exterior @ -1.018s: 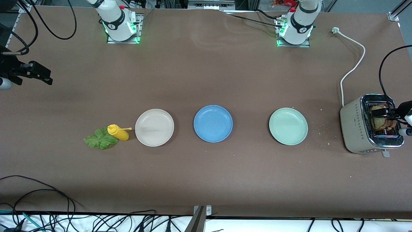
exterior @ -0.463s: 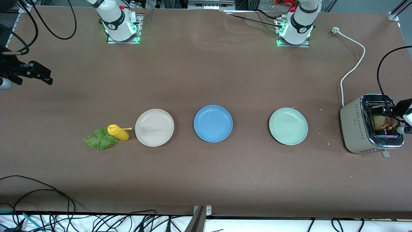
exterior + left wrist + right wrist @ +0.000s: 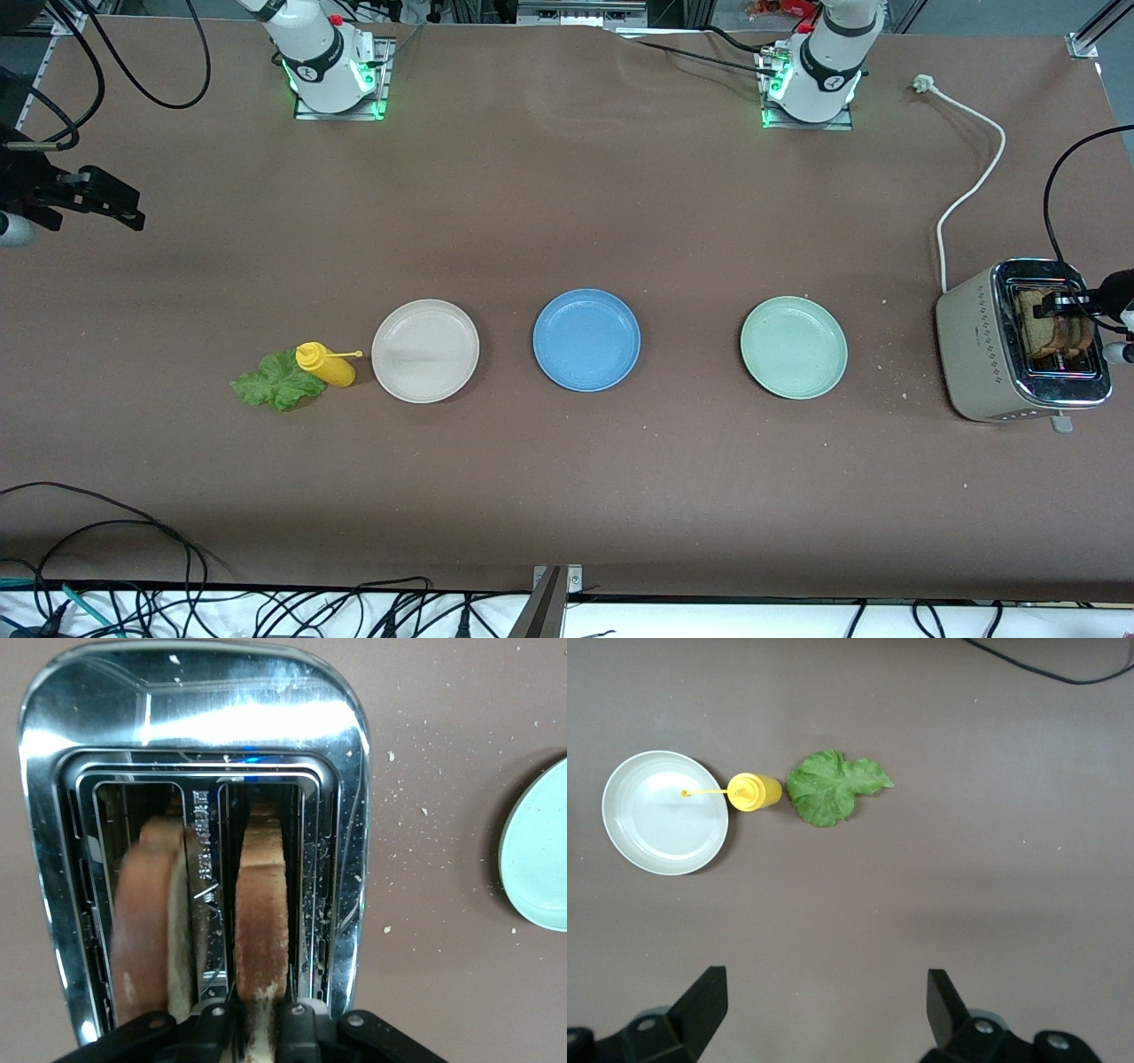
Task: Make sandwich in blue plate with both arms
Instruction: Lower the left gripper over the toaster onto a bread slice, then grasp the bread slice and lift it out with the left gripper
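**A:** Two bread slices in the toaster, which sits at the left arm's end of the table. Left gripper is over the toaster, fingers pinched on the top edge of one slice, the one in the slot nearer the pale green plate. Second slice stands in the adjoining slot, untouched.

**B:** Right side?

**A:** Right gripper waits up in the air over bare table at the right arm's end, fingers spread wide, nothing between them.

**B:** Blue plate?

**A:** Blue plate is mid-table, holding nothing, between the beige plate and the pale green plate, all three in a row and apart from each other.

**B:** Lettuce?

**A:** Lettuce leaf lies flat on the table toward the right arm's end. Yellow squeeze bottle stands upright between leaf and beige plate, touching the leaf, nozzle tip reaching the beige plate's rim.

**B:** Anything else?

**A:** Crumbs scattered on the table between the pale green plate and the toaster. White power cord runs from the toaster toward the left arm's base.
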`<state>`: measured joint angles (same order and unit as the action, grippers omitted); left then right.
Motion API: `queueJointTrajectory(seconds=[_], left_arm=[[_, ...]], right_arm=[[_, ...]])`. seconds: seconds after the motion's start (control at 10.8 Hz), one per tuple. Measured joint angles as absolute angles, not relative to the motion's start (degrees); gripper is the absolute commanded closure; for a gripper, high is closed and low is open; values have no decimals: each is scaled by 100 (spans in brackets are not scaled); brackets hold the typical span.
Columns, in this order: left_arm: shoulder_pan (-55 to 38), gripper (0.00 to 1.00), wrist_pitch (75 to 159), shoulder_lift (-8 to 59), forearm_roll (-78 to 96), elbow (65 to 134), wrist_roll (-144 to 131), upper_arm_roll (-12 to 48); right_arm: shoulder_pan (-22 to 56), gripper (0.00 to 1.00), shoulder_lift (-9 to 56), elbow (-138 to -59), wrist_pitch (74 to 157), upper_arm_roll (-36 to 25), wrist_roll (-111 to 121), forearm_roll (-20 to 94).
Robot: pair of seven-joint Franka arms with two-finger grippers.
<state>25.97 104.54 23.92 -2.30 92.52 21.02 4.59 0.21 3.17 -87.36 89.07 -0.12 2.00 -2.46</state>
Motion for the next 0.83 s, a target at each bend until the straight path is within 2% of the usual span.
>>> queueJointTrajectory(seconds=[0.46,0.83], left_arm=[[2587,100,10234,2191,-319,9039,2106,536],[2413,100,8955,1857,-434,8165,2117,610]], right_arm=[[11,0,338,-8736,8840,-19,297,-246],[11,0,341,-8736,8807,-26,323,-246]])
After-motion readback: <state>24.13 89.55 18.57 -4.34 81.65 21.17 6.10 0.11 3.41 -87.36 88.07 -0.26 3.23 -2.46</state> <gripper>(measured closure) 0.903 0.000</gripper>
